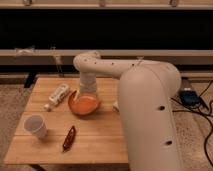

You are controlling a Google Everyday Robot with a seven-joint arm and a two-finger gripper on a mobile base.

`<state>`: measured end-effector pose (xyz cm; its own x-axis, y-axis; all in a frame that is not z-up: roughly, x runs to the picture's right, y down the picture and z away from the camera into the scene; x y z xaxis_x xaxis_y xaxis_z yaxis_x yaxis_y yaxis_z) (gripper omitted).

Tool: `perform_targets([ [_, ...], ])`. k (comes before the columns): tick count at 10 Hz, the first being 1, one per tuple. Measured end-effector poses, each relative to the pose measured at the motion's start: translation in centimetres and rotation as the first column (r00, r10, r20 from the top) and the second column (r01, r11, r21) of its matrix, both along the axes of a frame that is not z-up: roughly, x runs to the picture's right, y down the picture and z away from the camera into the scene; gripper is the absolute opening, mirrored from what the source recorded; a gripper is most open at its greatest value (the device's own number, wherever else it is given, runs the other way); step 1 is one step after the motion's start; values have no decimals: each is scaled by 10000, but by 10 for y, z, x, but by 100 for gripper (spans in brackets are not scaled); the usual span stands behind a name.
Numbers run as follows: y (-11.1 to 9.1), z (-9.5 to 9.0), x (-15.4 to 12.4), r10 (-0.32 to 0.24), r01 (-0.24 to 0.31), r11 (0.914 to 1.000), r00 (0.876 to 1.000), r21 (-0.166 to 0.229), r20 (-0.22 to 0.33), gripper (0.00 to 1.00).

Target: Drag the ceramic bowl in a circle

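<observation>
**Operator:** What must I watch to do this step well?

**Manual:** Locate the parts first. The ceramic bowl (84, 105) sits on the wooden table (100, 147), toward its far edge and left of centre. The gripper (86, 94) points down over the far side of the bowl, above its rim. To drag well, proceed as follows:
1. Seat one finger inside the bowl wall before you move sideways.
2. Keep the downward load light. A glossy shallow bowl should slide, but it is likely to tip if you press on the rim.
3. Keep the circle small and the speed even. A white bottle (59, 94) lies on its side just beside the bowl, to its left. A white cup (36, 126) and a dark packet (69, 138) stand nearer the front.
4. Bias the path to the right, away from these items.

**Operator:** How do the jaws stand?

**Manual:** The jaws stand wide and grip nothing. You cannot tell whether a finger already touches the rim. Confirm contact before you begin the circle.
</observation>
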<state>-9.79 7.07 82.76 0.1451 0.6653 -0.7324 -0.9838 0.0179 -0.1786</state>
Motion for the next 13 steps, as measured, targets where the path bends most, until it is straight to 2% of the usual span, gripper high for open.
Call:
perform_targets([
  [3,13,20,34,435,-445,9986,9985,-289,-337,80],
  [6,30,38,44,739,-758,9952,9967,-611,-323,80],
  [8,40,48,44,777,-794,9938,9967,-772,-246,80],
  [11,49,61,41,708,-718,9944,9974,-770,-160,80],
  [13,51,64,34,550,-553,9960,9985,-702,-65,72],
])
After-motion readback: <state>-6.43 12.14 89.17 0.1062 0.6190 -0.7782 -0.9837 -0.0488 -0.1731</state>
